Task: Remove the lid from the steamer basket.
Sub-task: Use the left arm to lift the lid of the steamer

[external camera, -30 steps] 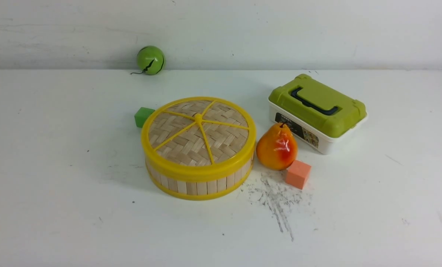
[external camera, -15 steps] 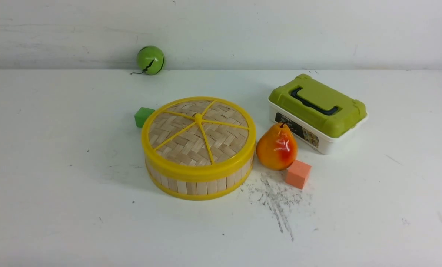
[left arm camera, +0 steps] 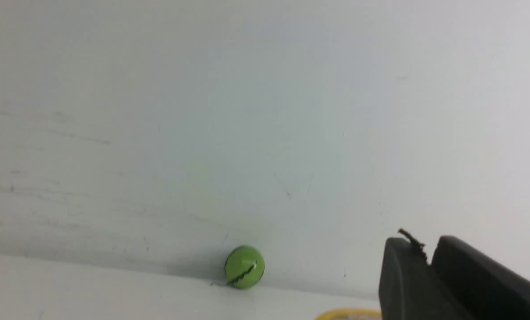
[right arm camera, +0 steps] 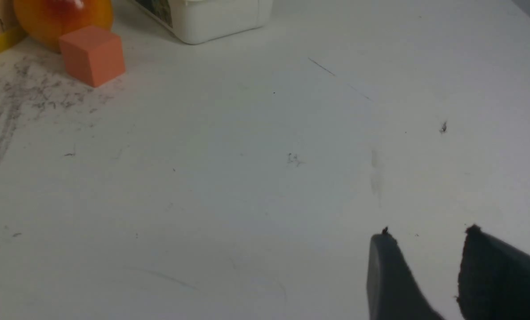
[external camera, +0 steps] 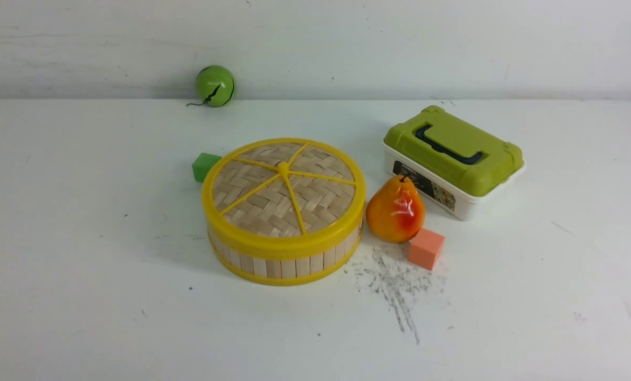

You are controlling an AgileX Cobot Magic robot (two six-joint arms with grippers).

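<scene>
The lid (external camera: 283, 193), a woven bamboo disc with yellow rim, spokes and centre knob, sits flat on the steamer basket (external camera: 286, 262) in the middle of the table. A sliver of its yellow rim (left arm camera: 349, 314) shows in the left wrist view. Neither arm shows in the front view. My left gripper (left arm camera: 427, 249) is shut and empty, raised and facing the back wall. My right gripper (right arm camera: 427, 233) is open and empty above bare table, well to the right of the basket.
A pear (external camera: 395, 210) and an orange cube (external camera: 426, 248) stand right of the basket; both show in the right wrist view, the cube (right arm camera: 92, 54). A white box with green lid (external camera: 454, 159) is behind them. A green cube (external camera: 204, 165) touches the basket's back left. A green ball (external camera: 215, 85) lies by the wall.
</scene>
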